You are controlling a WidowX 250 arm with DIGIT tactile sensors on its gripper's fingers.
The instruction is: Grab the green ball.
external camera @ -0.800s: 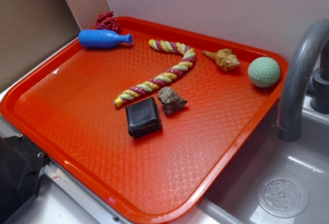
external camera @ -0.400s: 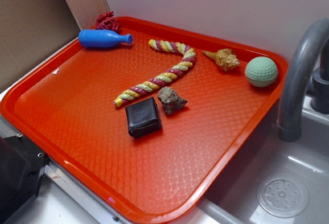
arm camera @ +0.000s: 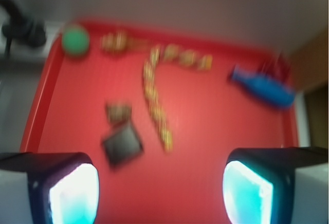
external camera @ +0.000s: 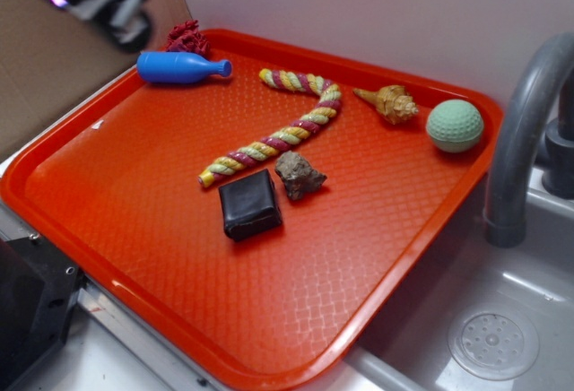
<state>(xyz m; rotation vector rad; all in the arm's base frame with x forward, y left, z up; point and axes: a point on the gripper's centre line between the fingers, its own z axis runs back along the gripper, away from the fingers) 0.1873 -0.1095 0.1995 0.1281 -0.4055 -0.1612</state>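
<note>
The green ball (external camera: pixel 455 125) is pale mint and dimpled. It rests in the far right corner of the red tray (external camera: pixel 161 265), next to a tan seashell (external camera: pixel 391 103). In the blurred wrist view the ball (arm camera: pixel 75 40) shows at the upper left. My gripper (external camera: pixel 126 16) is blurred at the top left of the exterior view, high above the tray's far left corner and far from the ball. In the wrist view the gripper (arm camera: pixel 160 190) is open and empty, with its two pads wide apart.
On the tray lie a blue bottle (external camera: pixel 179 67), a red frilly thing (external camera: pixel 186 38), a twisted rope toy (external camera: pixel 278 129), a brown rock (external camera: pixel 299 175) and a black block (external camera: pixel 250 204). A grey faucet (external camera: pixel 520 131) and a sink (external camera: pixel 493 337) stand at the right.
My gripper has come into view at the top left of the exterior view. The green ball has shifted slightly to the left. The other things have not moved.
</note>
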